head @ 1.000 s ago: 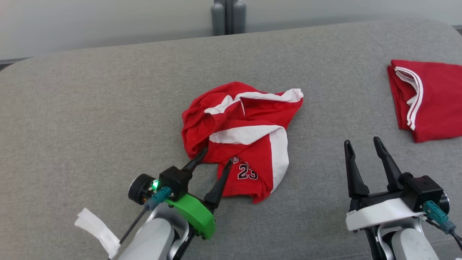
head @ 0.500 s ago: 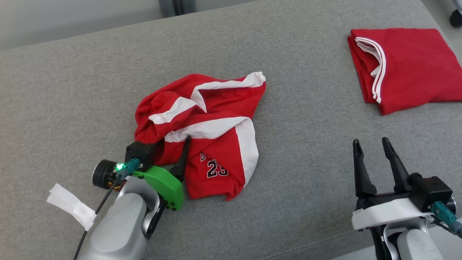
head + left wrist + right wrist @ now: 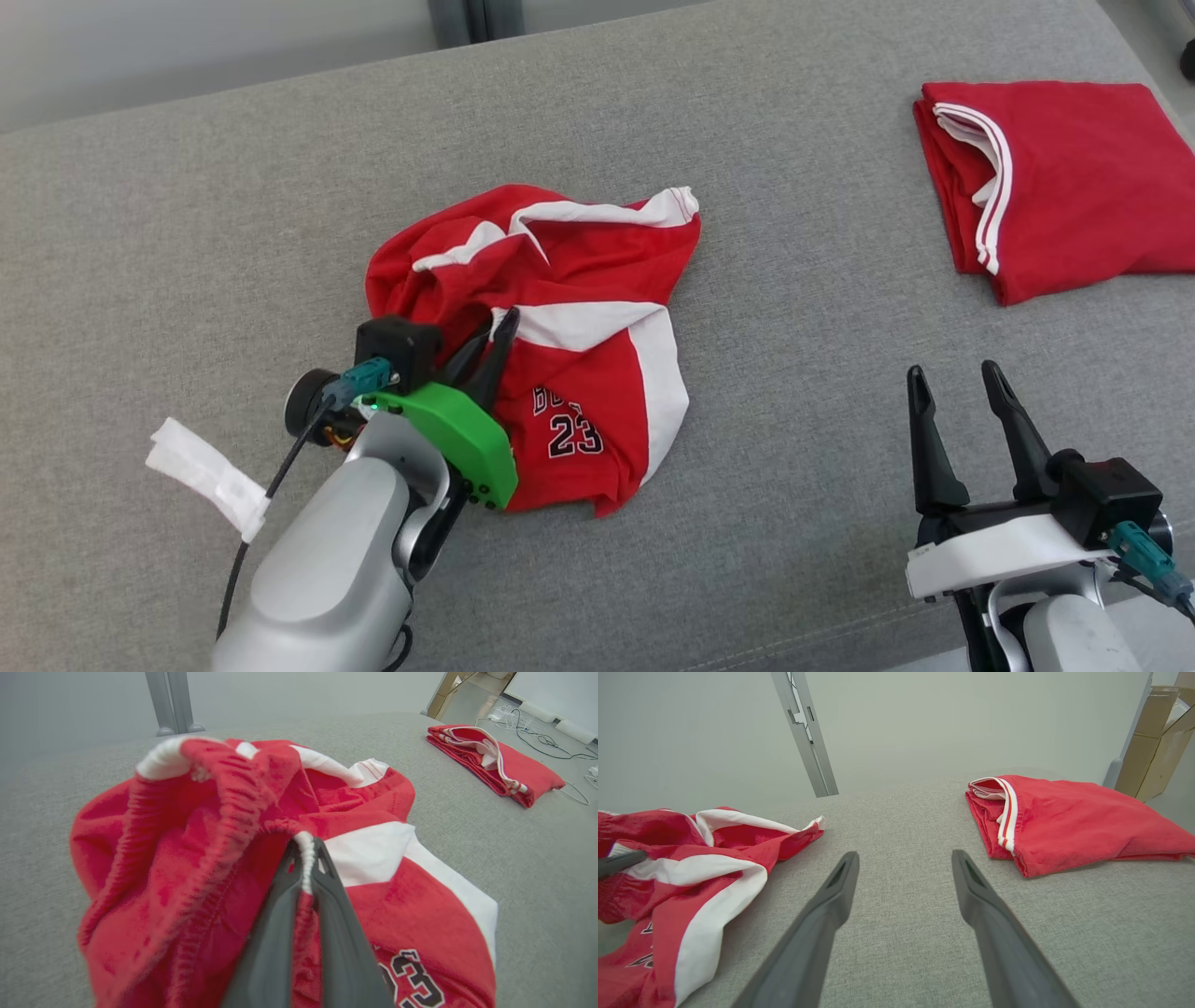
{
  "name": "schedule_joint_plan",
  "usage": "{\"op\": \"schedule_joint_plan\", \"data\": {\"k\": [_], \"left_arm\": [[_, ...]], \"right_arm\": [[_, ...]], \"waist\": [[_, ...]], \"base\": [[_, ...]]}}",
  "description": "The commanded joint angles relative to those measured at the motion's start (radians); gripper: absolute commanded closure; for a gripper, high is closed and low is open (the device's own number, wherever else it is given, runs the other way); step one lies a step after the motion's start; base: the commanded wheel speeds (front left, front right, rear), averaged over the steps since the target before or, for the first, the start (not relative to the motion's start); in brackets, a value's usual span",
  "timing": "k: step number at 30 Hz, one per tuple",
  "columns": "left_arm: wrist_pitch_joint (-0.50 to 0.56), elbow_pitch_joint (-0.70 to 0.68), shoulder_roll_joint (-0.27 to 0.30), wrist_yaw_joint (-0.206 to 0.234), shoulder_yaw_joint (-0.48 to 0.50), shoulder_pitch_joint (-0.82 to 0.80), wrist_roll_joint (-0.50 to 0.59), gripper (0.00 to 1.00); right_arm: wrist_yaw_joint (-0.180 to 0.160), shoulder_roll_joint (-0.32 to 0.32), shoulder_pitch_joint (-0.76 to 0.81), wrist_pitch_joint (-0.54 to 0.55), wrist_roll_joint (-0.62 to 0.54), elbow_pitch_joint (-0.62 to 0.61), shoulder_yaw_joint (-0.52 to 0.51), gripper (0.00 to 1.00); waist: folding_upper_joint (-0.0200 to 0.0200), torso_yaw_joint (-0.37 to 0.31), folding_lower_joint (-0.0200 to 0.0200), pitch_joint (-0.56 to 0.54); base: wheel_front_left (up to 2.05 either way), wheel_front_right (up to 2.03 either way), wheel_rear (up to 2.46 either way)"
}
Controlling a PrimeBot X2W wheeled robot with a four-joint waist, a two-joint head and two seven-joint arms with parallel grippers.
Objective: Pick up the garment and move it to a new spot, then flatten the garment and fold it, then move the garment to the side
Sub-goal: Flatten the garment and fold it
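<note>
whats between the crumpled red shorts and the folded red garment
The stretch is bare: just grey cushion separates the crumpled shorts from the folded garment. It shows in the head view and the right wrist view.

Bare grey worktop is lying open across the left of the head view. The crumpled garment is blocking the centre and a folded red garment is occupying the upper right. Between them a wide lane is running up the frame, ahead of the right claw.
</note>
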Motion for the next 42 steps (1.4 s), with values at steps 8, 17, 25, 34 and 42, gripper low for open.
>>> {"op": "schedule_joint_plan", "data": {"k": [8, 17, 25, 34, 42], "left_arm": [[0.127, -0.259, 0.038, -0.002, 0.010, -0.151, -0.135, 1.00], [0.078, -0.317, -0.003, 0.058, 0.061, -0.283, -0.117, 1.00], [-0.069, -0.349, -0.055, 0.028, 0.013, -0.215, -0.142, 1.00], [-0.104, -0.495, 0.048, -0.003, -0.238, 0.106, -0.166, 1.00], [-0.133, -0.463, 0.211, -0.004, -0.233, 0.371, -0.263, 1.00]], "right_arm": [[-0.002, -0.002, -0.015, 0.000, 0.016, 0.009, 0.014, 0.00], [-0.002, -0.002, -0.013, 0.000, 0.024, 0.016, -0.002, 0.00], [-0.002, -0.002, 0.014, 0.000, 0.018, 0.020, -0.028, 0.00], [-0.002, -0.002, 0.049, 0.000, 0.005, 0.039, -0.055, 0.00], [-0.002, -0.002, 0.081, 0.000, -0.018, 0.049, -0.082, 0.00]], "waist": [[-0.0001, -0.015, 0.0000, -0.002], [-0.0001, -0.042, 0.0000, -0.019], [-0.0001, -0.026, 0.0000, -0.047], [-0.0001, 0.034, 0.0000, -0.088], [-0.0001, 0.096, 0.0000, -0.122]], "base": [[0.00, 0.00, 0.00], [0.00, 0.00, 0.00], [0.00, 0.00, 0.00], [0.00, 0.00, 0.00], [0.00, 0.00, 0.00]]}}
